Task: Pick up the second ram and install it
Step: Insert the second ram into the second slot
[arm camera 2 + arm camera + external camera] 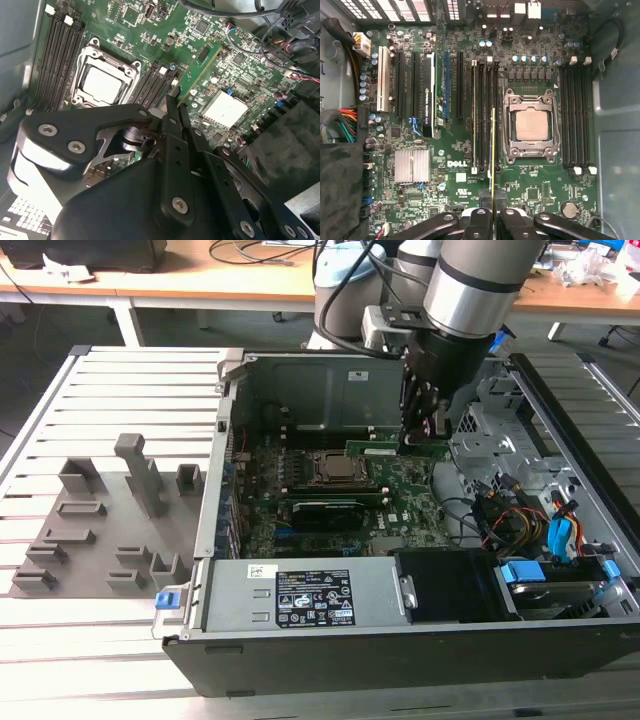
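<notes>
Fingers of the gripper (493, 200) are clamped on the second ram (493, 150), a thin green strip seen edge-on in the first wrist view. It runs from the fingertips at lower centre up over the black memory slots (482, 112), just beside the processor socket (530, 125). In the exterior view the ram (396, 450) hangs over the motherboard (400, 495), centre frame.

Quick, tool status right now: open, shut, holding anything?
Tool: shut on the second ram, held edge-on over the motherboard slots beside the processor socket.
</notes>
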`<move>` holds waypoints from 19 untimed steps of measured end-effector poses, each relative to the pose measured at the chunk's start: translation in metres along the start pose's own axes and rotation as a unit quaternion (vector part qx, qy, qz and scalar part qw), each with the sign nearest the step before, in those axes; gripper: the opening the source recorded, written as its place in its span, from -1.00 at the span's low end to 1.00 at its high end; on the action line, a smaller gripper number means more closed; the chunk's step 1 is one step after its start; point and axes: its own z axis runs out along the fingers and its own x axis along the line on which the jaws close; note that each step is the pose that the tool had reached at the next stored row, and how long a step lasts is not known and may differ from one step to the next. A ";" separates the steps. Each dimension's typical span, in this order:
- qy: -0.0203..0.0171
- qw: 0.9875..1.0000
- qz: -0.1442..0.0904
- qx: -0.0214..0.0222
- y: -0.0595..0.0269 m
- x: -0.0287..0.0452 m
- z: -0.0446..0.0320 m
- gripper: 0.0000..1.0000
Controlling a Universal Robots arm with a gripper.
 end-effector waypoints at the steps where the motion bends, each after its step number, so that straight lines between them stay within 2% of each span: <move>1: 0.000 1.000 0.000 0.000 -0.0001 0.0000 0.0014 -0.73; 9: 0.000 1.000 0.000 0.000 0.0006 0.0003 0.0110 -0.73; 12: 0.000 1.000 0.000 0.000 0.0082 0.0005 0.0150 -0.73; 19: 0.000 1.000 0.000 0.000 0.0130 0.0007 0.0194 -0.73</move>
